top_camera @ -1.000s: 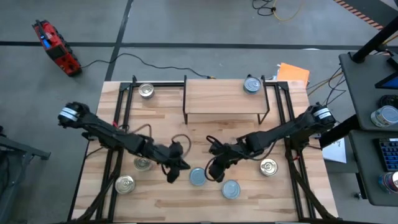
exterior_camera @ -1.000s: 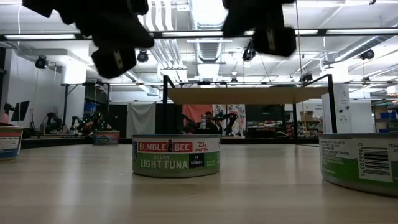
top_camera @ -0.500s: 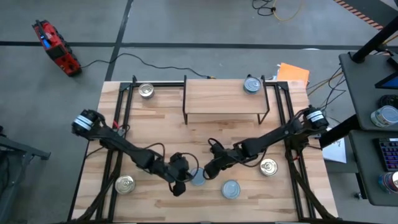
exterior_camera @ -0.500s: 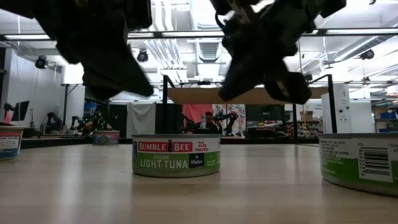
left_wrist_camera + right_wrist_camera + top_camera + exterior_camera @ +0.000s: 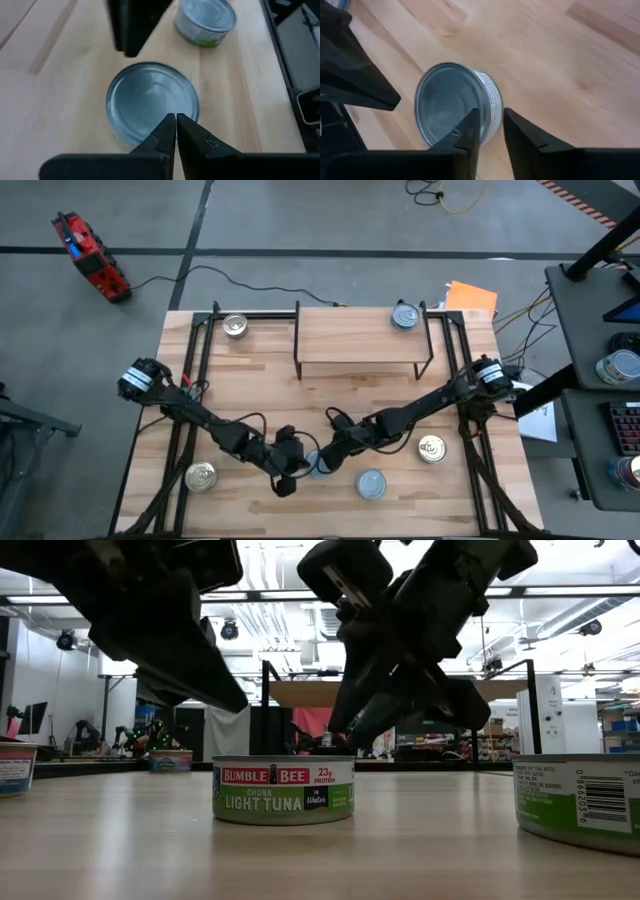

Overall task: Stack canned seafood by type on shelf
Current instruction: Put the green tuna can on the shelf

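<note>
Two dark arms converge on one blue-topped tuna tin (image 5: 317,464) near the front middle of the butcher-block table (image 5: 260,380). The left gripper (image 5: 176,120), its fingers pressed together, hangs low over the tin's left side. The right gripper (image 5: 491,120), fingers slightly spread with a narrow gap, points down at the tin's right rim; it holds nothing.

In the low view the tin (image 5: 284,789) sits flat on the wood, label facing the camera, with both grippers just above it.

To lift it cleanly, the right gripper would probably need to spread wider than the tin, straddle it across the middle and close on the side wall, not the lid. The left gripper looks too close; drawing it back would likely spare a knock between the two.

Other tins lie scattered: a silver-gold one (image 5: 202,476) at front left, another blue one (image 5: 371,483) just right of the target, a silver-gold one (image 5: 432,448) further right. The near blue neighbour leaves little room on that side.

The shelf (image 5: 360,335) stands at the far middle, with one tin (image 5: 235,326) left of it and one (image 5: 405,315) at its right end. The run from the target to the shelf appears open.
</note>
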`<move>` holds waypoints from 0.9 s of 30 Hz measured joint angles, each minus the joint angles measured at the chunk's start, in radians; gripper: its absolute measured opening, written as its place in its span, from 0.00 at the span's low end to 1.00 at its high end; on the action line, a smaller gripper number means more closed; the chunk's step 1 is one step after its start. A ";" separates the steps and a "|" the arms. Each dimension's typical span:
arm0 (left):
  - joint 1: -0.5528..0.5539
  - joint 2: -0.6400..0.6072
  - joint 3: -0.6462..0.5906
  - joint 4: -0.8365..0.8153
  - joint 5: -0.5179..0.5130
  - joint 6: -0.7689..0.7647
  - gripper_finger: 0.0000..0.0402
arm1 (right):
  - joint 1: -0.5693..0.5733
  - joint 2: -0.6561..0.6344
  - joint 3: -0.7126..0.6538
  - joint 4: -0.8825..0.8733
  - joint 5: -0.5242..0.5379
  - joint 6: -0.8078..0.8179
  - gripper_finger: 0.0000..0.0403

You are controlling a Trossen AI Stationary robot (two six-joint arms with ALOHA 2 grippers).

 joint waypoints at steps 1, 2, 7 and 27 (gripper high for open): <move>0.000 0.000 -0.002 -0.003 0.007 0.038 0.00 | 0.000 0.001 0.000 0.005 0.000 0.007 0.23; 0.005 0.000 -0.003 -0.003 0.010 0.073 0.00 | 0.000 0.001 0.000 0.005 0.000 0.009 0.26; 0.045 -0.013 -0.004 0.013 0.063 0.202 0.00 | 0.000 0.001 -0.002 0.007 0.000 -0.009 0.38; 0.100 -0.007 0.006 -0.050 0.234 0.460 0.00 | 0.002 0.000 -0.003 0.009 -0.045 -0.035 0.53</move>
